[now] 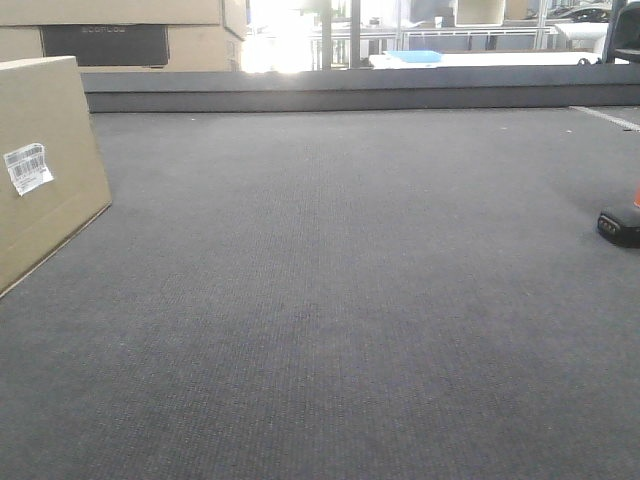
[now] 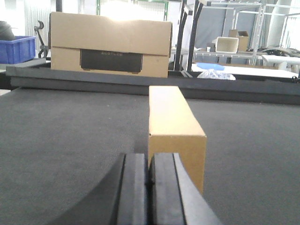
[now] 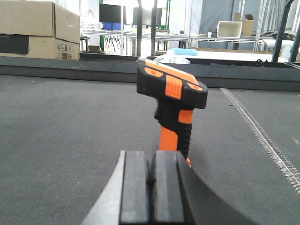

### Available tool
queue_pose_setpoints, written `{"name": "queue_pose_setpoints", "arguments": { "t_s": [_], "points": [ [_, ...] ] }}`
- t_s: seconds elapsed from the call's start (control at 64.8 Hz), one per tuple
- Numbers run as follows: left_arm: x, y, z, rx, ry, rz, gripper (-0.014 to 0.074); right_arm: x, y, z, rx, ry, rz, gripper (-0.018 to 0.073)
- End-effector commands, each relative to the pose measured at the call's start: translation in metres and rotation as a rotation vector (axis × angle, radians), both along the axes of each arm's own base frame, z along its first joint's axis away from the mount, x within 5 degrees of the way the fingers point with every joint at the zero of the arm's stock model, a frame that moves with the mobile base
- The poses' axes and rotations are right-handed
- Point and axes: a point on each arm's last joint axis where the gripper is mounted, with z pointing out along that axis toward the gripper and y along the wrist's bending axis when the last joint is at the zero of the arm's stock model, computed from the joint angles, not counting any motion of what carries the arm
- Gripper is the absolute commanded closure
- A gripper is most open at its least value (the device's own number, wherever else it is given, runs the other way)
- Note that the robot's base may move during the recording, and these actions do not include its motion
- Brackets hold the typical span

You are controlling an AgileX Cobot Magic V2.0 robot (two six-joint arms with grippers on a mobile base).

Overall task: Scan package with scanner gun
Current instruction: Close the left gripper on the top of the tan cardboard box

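The package [image 1: 45, 165] is a plain tan cardboard box standing at the left edge of the front view, with a white barcode label [image 1: 27, 168] on its near side. In the left wrist view it stands end-on [image 2: 174, 129] just ahead of my left gripper [image 2: 150, 180], which is shut and empty. The scanner gun [image 3: 172, 101], black and orange, stands upright on its handle just ahead of my right gripper [image 3: 151, 180], which is shut and empty. In the front view only the scanner's black base [image 1: 620, 224] shows, at the right edge. Neither gripper shows in the front view.
The dark grey mat [image 1: 340, 300] covers the table, with a raised dark rail [image 1: 350, 90] along the far edge. Stacked cardboard boxes with a dark panel [image 2: 110, 45] stand behind the rail at the left. A blue bin [image 2: 18, 48] and shelving stand further back.
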Motion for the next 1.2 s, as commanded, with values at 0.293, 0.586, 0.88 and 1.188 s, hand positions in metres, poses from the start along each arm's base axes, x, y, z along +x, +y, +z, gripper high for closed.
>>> {"name": "queue_pose_setpoints", "arguments": {
  "t_s": [0.293,0.586,0.88,1.188],
  "points": [
    [-0.008,0.002,0.098,-0.007,0.169,0.024,0.0708,0.000,0.000,0.001,-0.002,-0.016,-0.004,0.0727],
    [0.065,-0.002,0.147,-0.071,0.625,0.003,0.0708,0.000,0.000,0.001,-0.002,-0.016,-0.004,0.0727],
    [0.135,-0.004,0.159,-0.093,0.715,-0.006,0.0708,0.000,0.000,0.001,-0.002,-0.016,-0.004,0.0727],
    [0.197,-0.007,0.160,-0.032,0.943,-0.049,0.0685,0.000,0.000,0.001,-0.002,-0.016,-0.004,0.0727]
  ]
}}
